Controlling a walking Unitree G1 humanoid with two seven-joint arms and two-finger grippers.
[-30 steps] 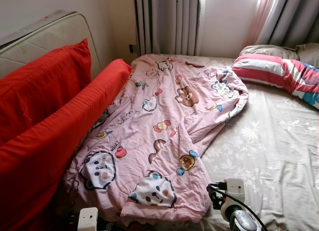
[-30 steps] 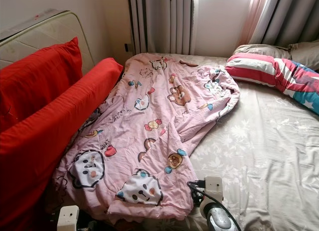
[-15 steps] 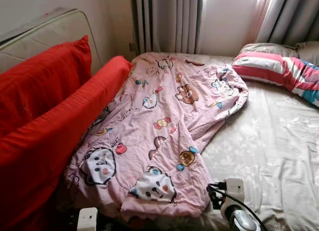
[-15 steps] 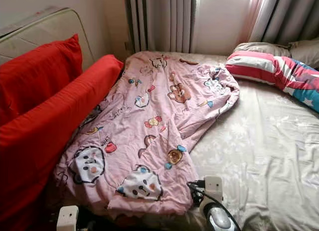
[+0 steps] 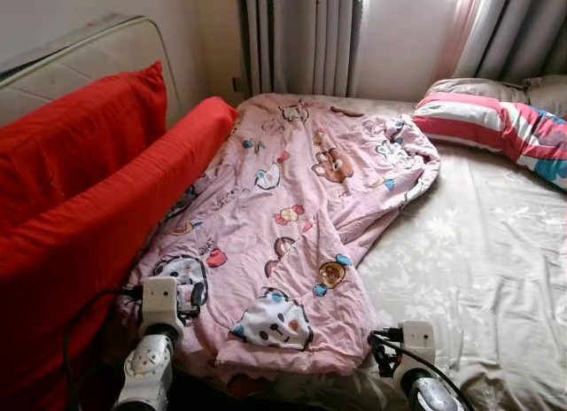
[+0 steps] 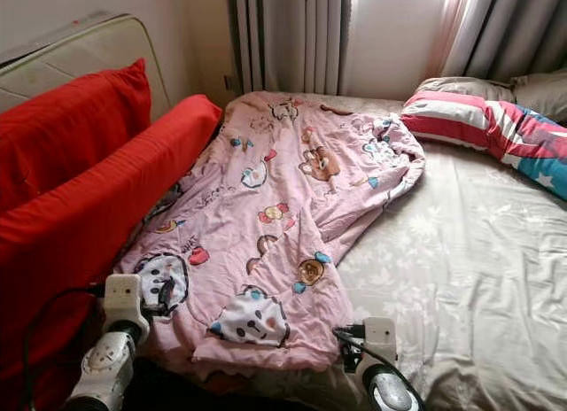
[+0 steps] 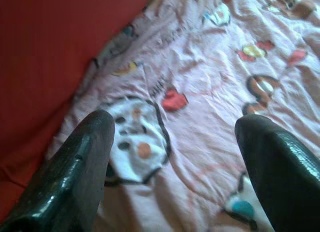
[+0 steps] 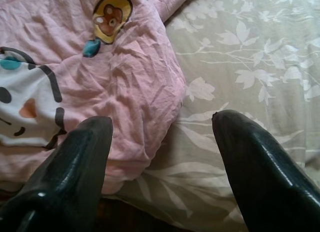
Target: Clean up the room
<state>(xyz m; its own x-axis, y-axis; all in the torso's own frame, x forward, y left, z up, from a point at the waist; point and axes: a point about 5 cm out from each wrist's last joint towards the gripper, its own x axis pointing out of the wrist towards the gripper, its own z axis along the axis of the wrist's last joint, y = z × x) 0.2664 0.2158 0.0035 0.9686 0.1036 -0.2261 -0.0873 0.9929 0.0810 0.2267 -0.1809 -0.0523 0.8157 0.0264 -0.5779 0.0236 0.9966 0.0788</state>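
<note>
the pink blanket (image 5: 292,225) lies rumpled across the bed (image 5: 496,252), so tidying looks barely begun. the left gripper (image 7: 175,157) and right gripper (image 8: 162,157) hold nothing, jaws spread wide, with the blanket's near edge just ahead of each.

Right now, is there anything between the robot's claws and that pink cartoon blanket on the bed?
Nothing visible. The left claw hangs open just over the pink blanket near the red cushion. The right claw is open over the blanket's near corner, where it meets the beige floral sheet.

Red cushions (image 5: 80,207) crowding blanket's (image 5: 283,216) left
</note>
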